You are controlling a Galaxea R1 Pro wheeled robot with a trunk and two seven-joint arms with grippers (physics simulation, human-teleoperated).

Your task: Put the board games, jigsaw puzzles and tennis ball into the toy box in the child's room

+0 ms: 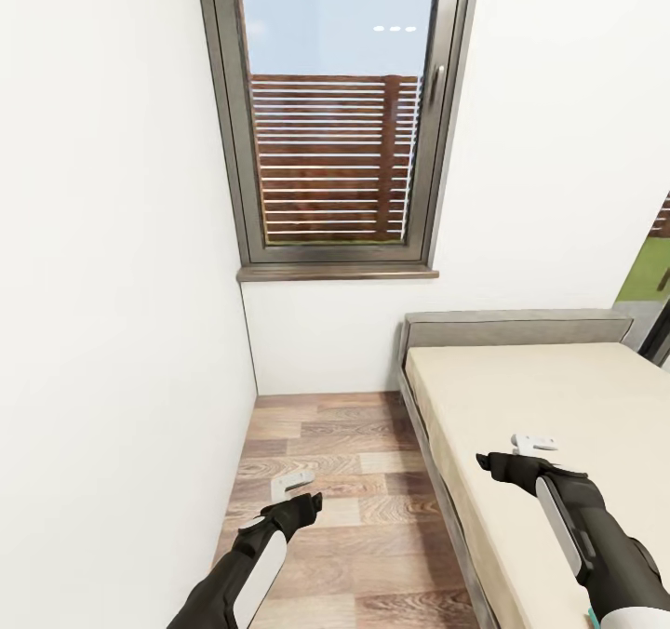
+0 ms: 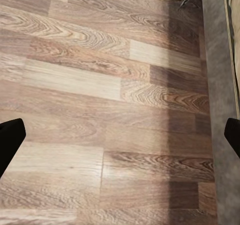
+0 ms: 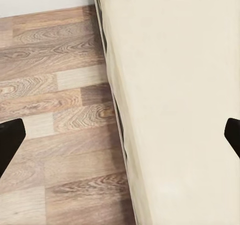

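Wooden floor (image 1: 326,480) was seen beneath the empty, spread left fingers (image 2: 10,140) at 7 o'clock; right fingers (image 3: 9,137), likewise spread, were held over the bed (image 1: 558,406).

A bedroom in a home. Shown by a low grey-framed bed (image 1: 521,328) with a bare cream mattress (image 1: 558,406) against plain white walls (image 1: 112,238), warm wood-plank flooring (image 1: 344,480), and a tall grey-framed window (image 1: 335,117) looking onto a brown slatted garden fence (image 1: 330,159) under blue sky.
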